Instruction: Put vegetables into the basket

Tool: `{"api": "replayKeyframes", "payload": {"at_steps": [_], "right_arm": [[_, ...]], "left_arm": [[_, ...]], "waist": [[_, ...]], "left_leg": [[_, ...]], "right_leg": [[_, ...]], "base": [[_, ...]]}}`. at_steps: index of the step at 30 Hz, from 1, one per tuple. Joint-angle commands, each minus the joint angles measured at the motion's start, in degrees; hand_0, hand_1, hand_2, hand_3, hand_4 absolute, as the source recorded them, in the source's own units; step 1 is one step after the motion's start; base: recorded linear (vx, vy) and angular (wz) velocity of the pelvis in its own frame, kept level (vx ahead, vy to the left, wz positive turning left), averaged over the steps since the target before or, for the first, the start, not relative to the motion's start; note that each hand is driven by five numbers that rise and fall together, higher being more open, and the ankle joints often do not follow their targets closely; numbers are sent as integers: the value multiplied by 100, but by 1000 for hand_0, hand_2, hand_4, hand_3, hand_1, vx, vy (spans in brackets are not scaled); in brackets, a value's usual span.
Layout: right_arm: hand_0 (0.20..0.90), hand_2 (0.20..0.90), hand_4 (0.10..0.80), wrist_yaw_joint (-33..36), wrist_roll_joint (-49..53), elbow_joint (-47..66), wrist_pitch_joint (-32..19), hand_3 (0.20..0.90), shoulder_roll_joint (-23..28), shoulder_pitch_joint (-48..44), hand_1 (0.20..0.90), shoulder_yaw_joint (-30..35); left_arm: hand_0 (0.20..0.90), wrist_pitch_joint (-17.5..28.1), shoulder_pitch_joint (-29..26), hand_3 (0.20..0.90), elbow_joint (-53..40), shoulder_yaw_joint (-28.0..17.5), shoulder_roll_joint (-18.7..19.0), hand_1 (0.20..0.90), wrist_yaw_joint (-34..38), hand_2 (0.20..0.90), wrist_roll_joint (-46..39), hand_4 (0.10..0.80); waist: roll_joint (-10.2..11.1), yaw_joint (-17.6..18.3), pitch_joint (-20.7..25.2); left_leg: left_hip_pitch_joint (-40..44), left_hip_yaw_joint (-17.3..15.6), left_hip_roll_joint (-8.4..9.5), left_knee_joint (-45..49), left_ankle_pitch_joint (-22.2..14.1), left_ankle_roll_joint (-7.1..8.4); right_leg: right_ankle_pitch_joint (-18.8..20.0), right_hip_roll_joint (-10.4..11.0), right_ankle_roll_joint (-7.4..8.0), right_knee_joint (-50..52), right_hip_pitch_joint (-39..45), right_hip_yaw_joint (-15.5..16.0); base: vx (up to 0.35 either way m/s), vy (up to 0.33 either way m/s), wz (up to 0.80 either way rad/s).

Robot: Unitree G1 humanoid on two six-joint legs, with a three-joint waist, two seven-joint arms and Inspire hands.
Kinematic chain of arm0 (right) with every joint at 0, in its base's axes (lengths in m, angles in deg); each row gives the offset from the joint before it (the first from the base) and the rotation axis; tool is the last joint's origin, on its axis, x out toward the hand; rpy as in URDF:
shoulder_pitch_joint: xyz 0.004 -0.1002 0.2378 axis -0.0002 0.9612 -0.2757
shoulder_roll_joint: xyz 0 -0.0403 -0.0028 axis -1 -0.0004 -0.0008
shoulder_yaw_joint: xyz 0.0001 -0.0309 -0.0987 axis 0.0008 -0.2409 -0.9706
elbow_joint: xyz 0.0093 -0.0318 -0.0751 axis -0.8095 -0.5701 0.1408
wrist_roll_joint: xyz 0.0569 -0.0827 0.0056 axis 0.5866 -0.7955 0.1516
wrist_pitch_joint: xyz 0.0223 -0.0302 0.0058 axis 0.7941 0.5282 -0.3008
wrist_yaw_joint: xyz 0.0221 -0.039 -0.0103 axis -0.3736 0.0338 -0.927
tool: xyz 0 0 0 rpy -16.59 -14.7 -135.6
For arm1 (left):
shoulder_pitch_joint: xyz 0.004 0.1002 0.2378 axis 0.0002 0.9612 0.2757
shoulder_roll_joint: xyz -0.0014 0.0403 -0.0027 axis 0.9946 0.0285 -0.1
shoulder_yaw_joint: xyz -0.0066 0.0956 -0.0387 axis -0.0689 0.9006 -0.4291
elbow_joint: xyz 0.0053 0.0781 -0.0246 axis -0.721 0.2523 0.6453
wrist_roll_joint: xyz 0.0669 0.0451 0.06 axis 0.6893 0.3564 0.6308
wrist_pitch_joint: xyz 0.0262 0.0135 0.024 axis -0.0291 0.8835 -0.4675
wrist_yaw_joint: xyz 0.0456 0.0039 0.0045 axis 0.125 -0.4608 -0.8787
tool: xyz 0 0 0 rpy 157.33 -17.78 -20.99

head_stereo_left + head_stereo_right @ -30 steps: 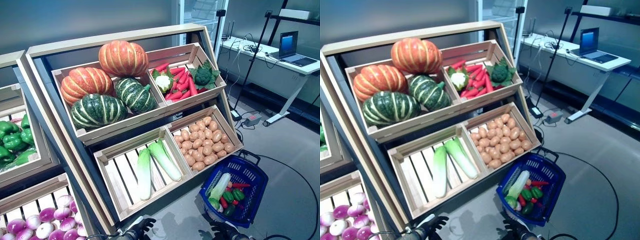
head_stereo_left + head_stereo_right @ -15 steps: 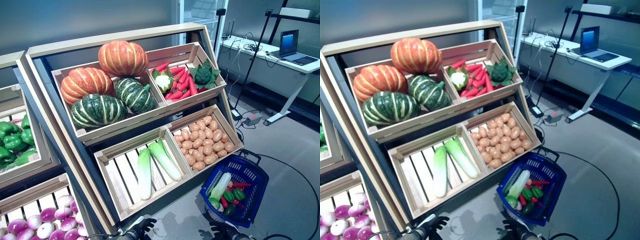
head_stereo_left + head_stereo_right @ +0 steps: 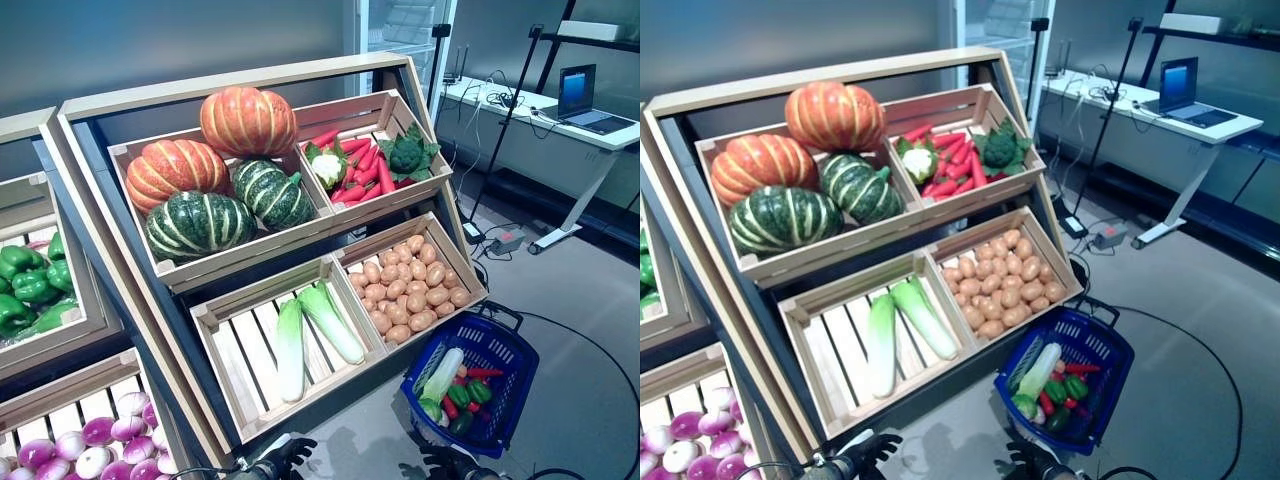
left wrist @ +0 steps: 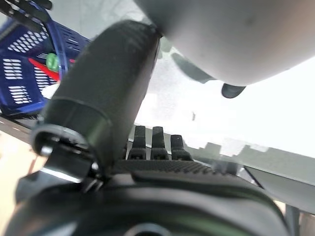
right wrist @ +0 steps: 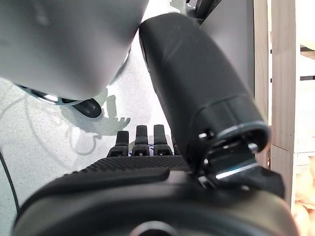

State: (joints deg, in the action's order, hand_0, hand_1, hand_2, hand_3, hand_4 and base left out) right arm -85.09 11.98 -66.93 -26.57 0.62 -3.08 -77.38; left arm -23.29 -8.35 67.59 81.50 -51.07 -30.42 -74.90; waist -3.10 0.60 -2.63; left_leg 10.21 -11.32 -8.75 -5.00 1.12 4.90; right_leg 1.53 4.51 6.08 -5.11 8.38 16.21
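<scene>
A blue plastic basket (image 3: pixel 512 400) stands on the floor at the foot of the wooden stand. It holds a long white-green cabbage (image 3: pixel 441 374), green peppers (image 3: pixel 470 392) and red chillies. Crates on the stand hold two long cabbages (image 3: pixel 288 345), potatoes (image 3: pixel 408 290), pumpkins (image 3: pixel 247 120), red chillies (image 3: pixel 362 165), a cauliflower (image 3: pixel 326 167) and broccoli (image 3: pixel 405 152). My left hand (image 3: pixel 285 455) hangs low before the cabbage crate, and my right hand (image 3: pixel 440 462) hangs just short of the basket. Both are open and hold nothing, with fingers (image 4: pixel 152 147) straight in the wrist views.
A second stand on the left carries green peppers (image 3: pixel 25 285) and purple-white onions (image 3: pixel 90 445). At the back right is a white desk (image 3: pixel 540 125) with a laptop (image 3: pixel 580 95). A power adapter (image 3: pixel 505 240) and cables lie on the floor beyond the basket.
Only the camera has shifted slightly; the vegetables, the basket and both hands stay where they were.
</scene>
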Motion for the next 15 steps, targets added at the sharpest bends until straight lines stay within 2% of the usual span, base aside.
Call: {"api": "replayKeyframes", "payload": {"at_steps": [1, 3, 4, 5, 6, 7, 12, 15], "right_arm": [[900, 900, 800, -271, -180, -505, -33, 900, -580, -430, 900, -316], [900, 900, 800, -286, -177, -481, -20, 900, -556, -433, 900, -337], [900, 900, 800, -316, -142, -455, -6, 900, -514, -454, 900, -351], [900, 900, 800, -316, -142, -455, -6, 900, -514, -454, 900, -351], [900, 900, 800, -348, -109, -432, 5, 900, -469, -482, 900, -365], [900, 900, 800, -367, -43, -402, 25, 900, -413, -530, 900, -374], [900, 900, 800, -321, 26, -292, 53, 900, -330, -519, 900, -298], [900, 900, 800, -269, 29, -174, 61, 900, -347, -383, 900, -187]], "left_arm": [[900, 938, -399, 900, 70, 277, -202, 900, -33, 900, -16, 800], [900, 1282, -453, 900, -92, 305, -174, 900, -52, 900, -236, 800], [900, 1760, -518, 900, -357, 375, -122, 900, -53, 900, -328, 800], [900, 1760, -518, 900, -357, 375, -122, 900, -53, 900, -328, 800], [900, 2011, -571, 900, -684, 439, -50, 900, -53, 900, -451, 800], [900, 2012, -666, 900, -1384, 509, 71, 900, -169, 900, -767, 800], [900, 2083, -754, 900, -3007, 440, 492, 900, -534, 900, -1812, 800], [900, 1895, -697, 900, -4105, 90, 742, 900, -569, 900, -2836, 800]], "waist": [[406, -58, -202], [393, -52, -217], [384, -51, -251], [384, -51, -251], [378, -54, -284], [363, -73, -324], [336, -147, -350], [338, -212, -329]], "left_leg": [[46, 7, 328, 0, -417, -301], [42, 5, 325, 0, -418, -292], [31, 4, 319, 0, -405, -283], [31, 4, 319, 0, -405, -283], [17, 2, 310, 0, -392, -271], [1, 21, 306, 0, -386, -265], [12, 81, 308, 0, -389, -250], [14, 118, 316, 0, -404, -247]], "right_leg": [[-198, 207, -43, 11, 246, -165], [-202, 209, -38, 11, 239, -174], [-203, 209, -38, 26, 223, -176], [-203, 209, -38, 26, 223, -176], [-203, 212, -39, 36, 208, -179], [-206, 209, -52, 43, 197, -183], [-211, 218, -67, 26, 247, -133], [-220, 237, -67, 13, 285, -74]], "base": [[0, 0, 0], [0, 0, 0], [0, 0, 0], [-41, -3, 0], [-54, 1, -1], [-64, 1, 0], [-8, 0, 0], [5, -2, 1]]}}
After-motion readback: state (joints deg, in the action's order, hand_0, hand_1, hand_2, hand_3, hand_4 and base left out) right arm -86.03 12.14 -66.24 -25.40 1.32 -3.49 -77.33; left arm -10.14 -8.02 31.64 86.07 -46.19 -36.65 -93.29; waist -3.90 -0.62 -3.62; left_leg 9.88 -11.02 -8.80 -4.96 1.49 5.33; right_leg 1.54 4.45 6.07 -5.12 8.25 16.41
